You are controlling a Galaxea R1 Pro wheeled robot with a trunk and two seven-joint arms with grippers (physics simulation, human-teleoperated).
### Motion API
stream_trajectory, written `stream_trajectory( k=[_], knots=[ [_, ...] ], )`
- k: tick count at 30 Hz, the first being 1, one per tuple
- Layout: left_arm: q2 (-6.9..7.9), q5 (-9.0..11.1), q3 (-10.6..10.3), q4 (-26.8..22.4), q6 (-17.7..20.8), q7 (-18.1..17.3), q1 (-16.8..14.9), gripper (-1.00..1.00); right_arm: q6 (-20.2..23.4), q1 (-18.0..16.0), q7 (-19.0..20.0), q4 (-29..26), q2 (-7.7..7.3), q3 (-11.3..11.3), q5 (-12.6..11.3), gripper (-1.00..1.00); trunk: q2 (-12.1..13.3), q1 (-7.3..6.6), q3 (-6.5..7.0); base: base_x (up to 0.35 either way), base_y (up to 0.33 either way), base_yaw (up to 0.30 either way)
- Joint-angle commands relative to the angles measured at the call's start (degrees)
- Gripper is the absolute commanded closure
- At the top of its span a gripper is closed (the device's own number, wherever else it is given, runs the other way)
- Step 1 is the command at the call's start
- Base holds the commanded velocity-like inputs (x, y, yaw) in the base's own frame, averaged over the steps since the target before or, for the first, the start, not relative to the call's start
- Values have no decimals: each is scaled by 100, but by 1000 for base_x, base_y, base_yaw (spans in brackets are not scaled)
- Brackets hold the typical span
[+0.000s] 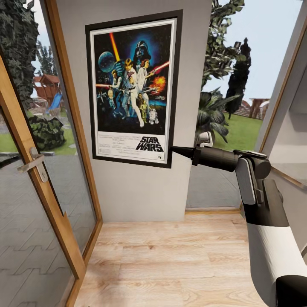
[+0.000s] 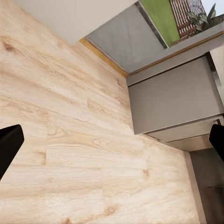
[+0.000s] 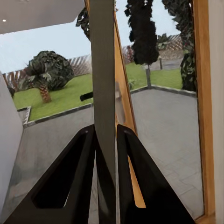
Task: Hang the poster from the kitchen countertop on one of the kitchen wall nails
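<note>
The right arm's black pincer (image 1: 175, 150), seen close in the right wrist view (image 3: 106, 140), is clamped on the lower right edge of the tall black-framed Star Wars poster (image 1: 133, 87), its fingers (image 3: 135, 182) pressed on either side of the thin frame. The poster stands upright and flat against the grey wall panel (image 1: 145, 192), between a wood-framed glass door (image 1: 47, 187) and a window onto a garden. Below lies the light wood plank floor (image 1: 170, 264), over which the left pincer (image 2: 112, 140) hangs with its black fingertips (image 2: 8, 144) wide apart and nothing between them.

"STAR WARS" on poster (image 1: 131, 87)

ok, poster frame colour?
Black, thin, around a white inner border; the poster shows best in the head view.
</note>
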Motion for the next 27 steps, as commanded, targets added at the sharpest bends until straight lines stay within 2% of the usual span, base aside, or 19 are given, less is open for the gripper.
stream_trajectory(
  k=[1,10,24,27],
  knots=[
    [1,33,-49,-2,-58,-1,-1,-100,27,-4,25,1,0,-4,-6,100,-7,3,-5,0,0,0],
    [2,33,-49,-2,-58,-1,-1,-100,27,-4,25,0,-82,212,-6,100,-7,3,-5,0,0,0],
    [7,33,-47,-2,-58,-1,-1,-100,27,-4,34,-7,-119,248,-11,100,-7,3,-5,0,0,0],
    [7,33,-48,-2,-58,-1,-1,-100,24,-4,190,-7,-119,244,-10,100,-7,3,-5,0,0,0]
  ],
)
